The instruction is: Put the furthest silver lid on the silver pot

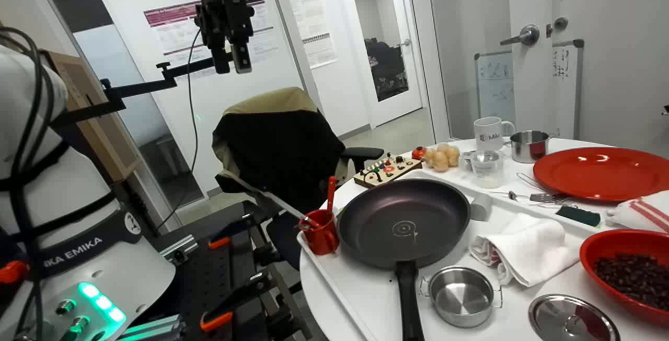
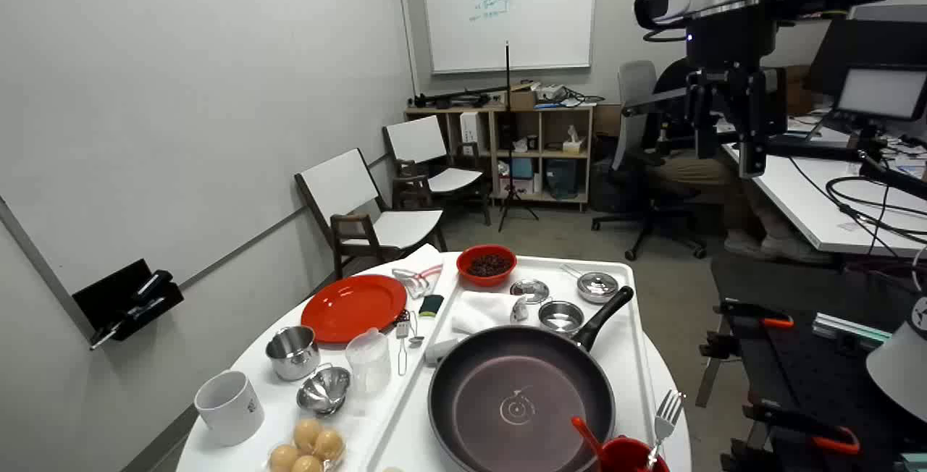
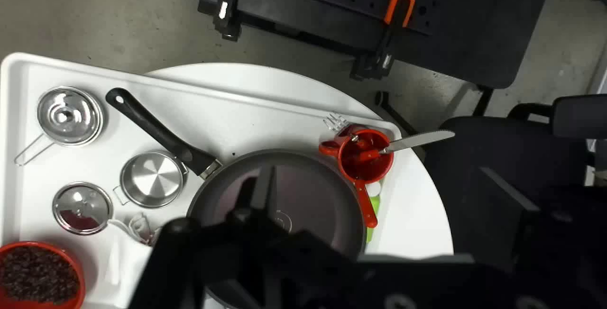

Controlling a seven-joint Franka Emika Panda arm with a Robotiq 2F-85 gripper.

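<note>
The gripper [image 2: 728, 159] hung high above the level of the table [image 3: 422, 223], well apart from the tableware in both exterior views; its fingers [image 2: 753, 146] pointed down and stood wide, with a clear gap between them. The pot [image 3: 152, 178], of shiny steel with wire side handles, stood upright and uncovered on the white tray [image 3: 256, 129], just beside the handle of the frying pan [image 2: 518, 392]. A loose lid [image 3: 82, 208] lay flat, knob upward, near the pot, between it and the red bowl [image 2: 485, 281] of dark beans. A second lid [image 3: 65, 115] rested on a wire-handled pan [image 3: 99, 119] near a corner of the tray. Which of the two lids was meant by "furthest" could not be told. A folded cloth [image 1: 525, 249] lay near the pot and the frying pan. The red mug [image 1: 320, 236], just beside the frying pan, held a knife [image 3: 424, 139], a fork [image 2: 668, 414] and red-handled cutlery. On the table beside the tray stood the white mug [image 2: 230, 407], a clear cup [image 2: 368, 363] and a steel cup [image 1: 525, 150], near the red plate [image 1: 601, 173].
</note>
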